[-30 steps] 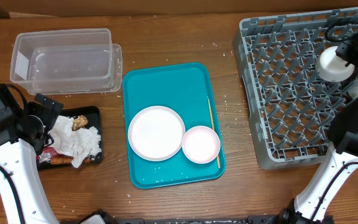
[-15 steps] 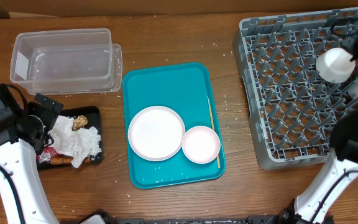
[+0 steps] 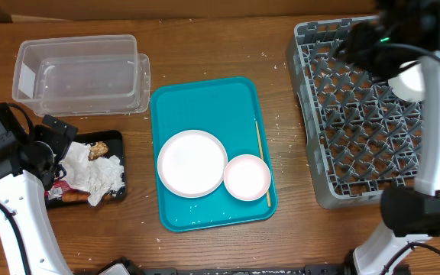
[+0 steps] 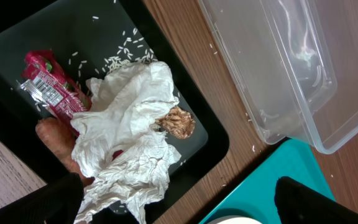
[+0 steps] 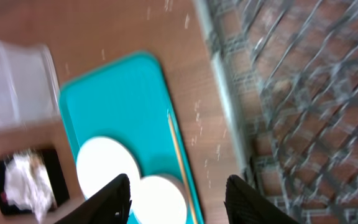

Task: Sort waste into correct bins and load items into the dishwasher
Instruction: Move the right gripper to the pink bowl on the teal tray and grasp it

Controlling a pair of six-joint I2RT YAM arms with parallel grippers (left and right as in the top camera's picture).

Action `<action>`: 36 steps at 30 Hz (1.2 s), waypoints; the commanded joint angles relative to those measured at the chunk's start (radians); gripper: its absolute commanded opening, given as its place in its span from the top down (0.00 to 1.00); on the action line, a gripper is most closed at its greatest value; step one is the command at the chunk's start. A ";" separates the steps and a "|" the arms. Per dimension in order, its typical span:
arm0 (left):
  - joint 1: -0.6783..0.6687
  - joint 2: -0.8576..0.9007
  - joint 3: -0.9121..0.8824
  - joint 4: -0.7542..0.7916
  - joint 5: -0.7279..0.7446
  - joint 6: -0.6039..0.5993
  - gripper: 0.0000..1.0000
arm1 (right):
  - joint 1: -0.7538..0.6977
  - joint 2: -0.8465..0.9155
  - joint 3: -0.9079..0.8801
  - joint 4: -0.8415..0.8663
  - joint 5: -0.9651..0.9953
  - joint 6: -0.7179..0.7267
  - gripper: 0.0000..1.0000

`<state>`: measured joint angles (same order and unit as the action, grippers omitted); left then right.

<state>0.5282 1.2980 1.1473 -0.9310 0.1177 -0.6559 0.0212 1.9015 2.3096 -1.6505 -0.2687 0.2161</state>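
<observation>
Both arms are empty-handed. The right gripper point(image 5: 182, 199) hangs over the grey rack point(image 3: 342, 114) with its fingers apart on nothing, and the left gripper point(image 4: 179, 208) gapes wide above the black tray point(image 3: 117, 141) of napkins point(image 3: 94, 172) at the table's left edge. The white cup point(image 3: 411, 82) sits by the rack's right side. On the teal tray point(image 3: 205, 107), the plate point(image 3: 192, 162) and pink saucer point(image 3: 247, 176) lie touching, so lifting one may drag the other. The stick point(image 3: 261, 160) hugs the tray's right rim, a hard pinch, but the right gripper is high enough to clear the rack's raised wall.

Overhead: straight down, whole tabletop point(image 3: 205, 252). Left wrist: close above black tray point(image 4: 5, 59). Right wrist: higher, blurred, shares teal tray point(image 5: 117, 99) with overhead.
</observation>
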 commanded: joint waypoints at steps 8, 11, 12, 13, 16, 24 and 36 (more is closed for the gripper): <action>0.002 0.000 0.017 0.000 0.003 -0.010 0.00 | 0.414 -0.003 -0.192 -0.042 0.059 0.006 0.02; 0.002 0.000 0.017 0.000 0.003 -0.010 0.00 | 0.539 -0.003 -0.319 -0.001 0.080 0.051 0.02; 0.002 0.000 0.017 0.000 0.003 -0.010 0.00 | 0.574 -0.003 -0.358 0.022 0.092 0.065 0.02; 0.002 0.000 0.017 0.000 0.003 -0.010 0.00 | 0.595 -0.003 -0.385 0.040 0.101 0.078 0.02; 0.002 0.000 0.017 0.000 0.003 -0.010 0.00 | 0.670 -0.003 -0.501 0.124 0.104 0.105 0.02; 0.002 0.000 0.017 0.000 0.003 -0.010 0.00 | 0.771 0.000 -0.746 0.341 0.085 0.179 0.39; 0.002 0.000 0.017 0.000 0.003 -0.010 0.00 | 0.777 0.033 -0.905 0.402 0.036 0.058 0.41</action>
<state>0.5282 1.2980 1.1473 -0.9310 0.1177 -0.6559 0.7929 1.9350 1.4044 -1.2671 -0.2127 0.3237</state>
